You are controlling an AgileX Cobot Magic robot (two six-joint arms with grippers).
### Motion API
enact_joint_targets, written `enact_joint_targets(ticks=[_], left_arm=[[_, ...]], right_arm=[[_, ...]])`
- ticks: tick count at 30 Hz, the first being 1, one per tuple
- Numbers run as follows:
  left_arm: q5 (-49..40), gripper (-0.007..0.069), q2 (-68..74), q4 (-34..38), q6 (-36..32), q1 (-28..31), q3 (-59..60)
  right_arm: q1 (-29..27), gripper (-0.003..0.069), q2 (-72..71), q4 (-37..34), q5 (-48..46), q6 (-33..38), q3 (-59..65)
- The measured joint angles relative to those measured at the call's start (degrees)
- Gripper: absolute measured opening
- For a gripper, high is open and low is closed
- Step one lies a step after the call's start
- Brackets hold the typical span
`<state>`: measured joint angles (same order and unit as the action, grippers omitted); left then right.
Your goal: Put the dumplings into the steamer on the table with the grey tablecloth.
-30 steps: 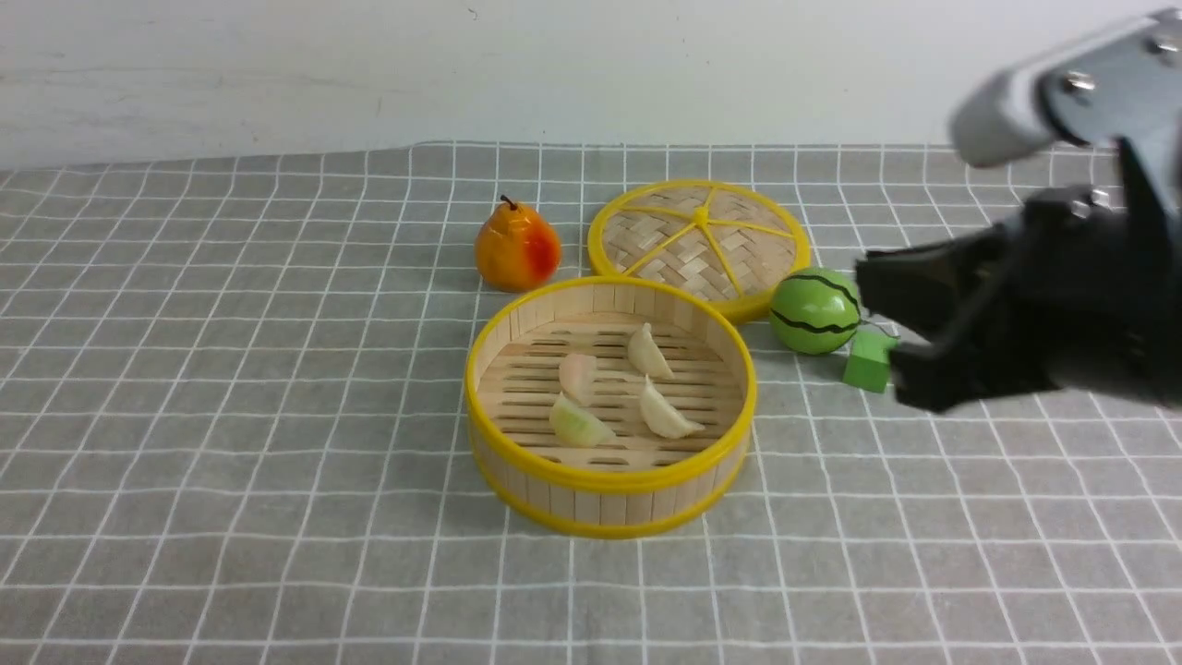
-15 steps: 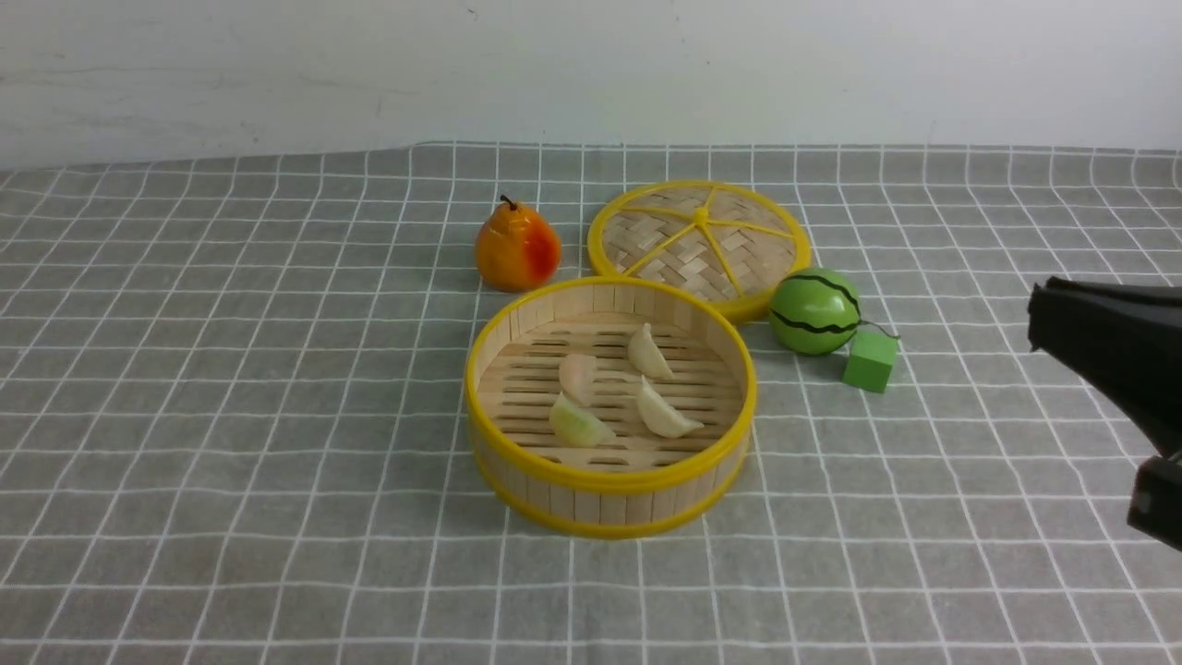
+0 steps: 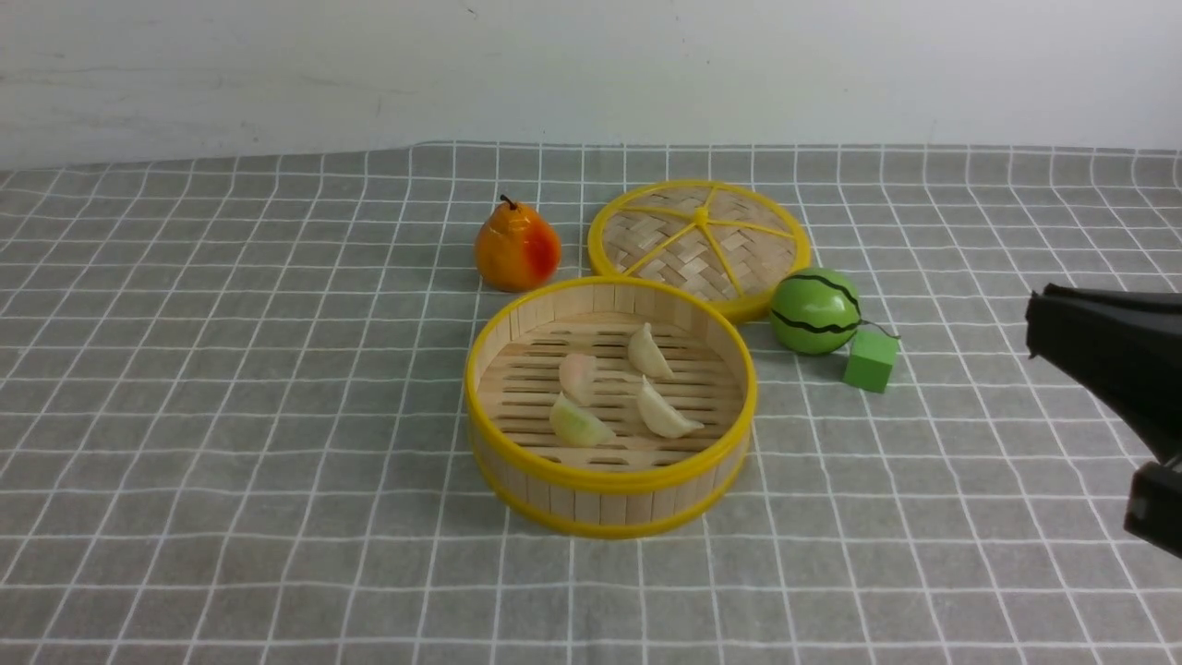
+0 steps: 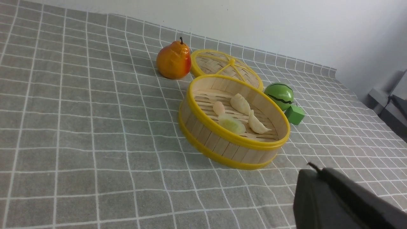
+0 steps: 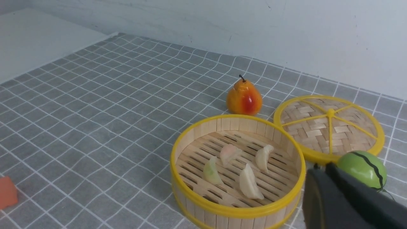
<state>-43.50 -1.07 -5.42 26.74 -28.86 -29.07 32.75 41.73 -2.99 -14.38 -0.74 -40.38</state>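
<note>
I count four dumplings (image 3: 617, 388) lying on the slatted floor of the steamer (image 3: 610, 476), which stands on the grey tablecloth (image 3: 231, 443) near the lid (image 3: 699, 242); none is outside it. My right gripper (image 3: 1131, 406) sits at the right edge, well apart, its jaws shut and empty. The left gripper is empty too, but I cannot tell whether it is open or shut. I judge the filling done, so retreating without nudging the rim matters. No writing is readable.
</note>
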Motion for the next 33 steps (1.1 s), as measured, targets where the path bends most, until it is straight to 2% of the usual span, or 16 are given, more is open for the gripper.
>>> enact_joint_targets(ticks=[5,11,13,14,15,19,23,26,33], left_arm=[[0.0,-0.0014,0.0,0.0,0.0,0.0,0.0],[0.0,-0.0014,0.0,0.0,0.0,0.0,0.0],[0.0,-0.0014,0.0,0.0,0.0,0.0,0.0],[0.0,-0.0014,0.0,0.0,0.0,0.0,0.0],[0.0,-0.0014,0.0,0.0,0.0,0.0,0.0],[0.0,-0.0013,0.0,0.0,0.0,0.0,0.0],[0.0,-0.0012,0.0,0.0,0.0,0.0,0.0],[0.0,-0.001,0.0,0.0,0.0,0.0,0.0],[0.02,-0.0003,0.0,0.0,0.0,0.0,0.0]], right_arm=[[-0.15,-0.0004,-1.05,0.06,0.33,0.0,2.97],[-7.97,-0.0018,-11.38,0.91,0.07,-0.38,13.5],[-15.07,-0.0022,-18.06,2.99,0.07,-1.94,19.35],[-15.07,-0.0022,-18.06,2.99,0.07,-1.94,19.35],[-18.89,-0.0022,-21.96,4.52,-0.05,-3.76,22.77],[-27.8,-0.0022,-31.67,7.23,-0.7,-8.9,31.05],[-33.39,-0.0022,-39.03,7.66,-1.04,-10.95,37.72],[-34.55,-0.0022,-41.98,7.14,-2.04,-11.66,41.44],[-34.43,-0.0022,-42.33,6.86,-6.28,-11.77,41.63]])
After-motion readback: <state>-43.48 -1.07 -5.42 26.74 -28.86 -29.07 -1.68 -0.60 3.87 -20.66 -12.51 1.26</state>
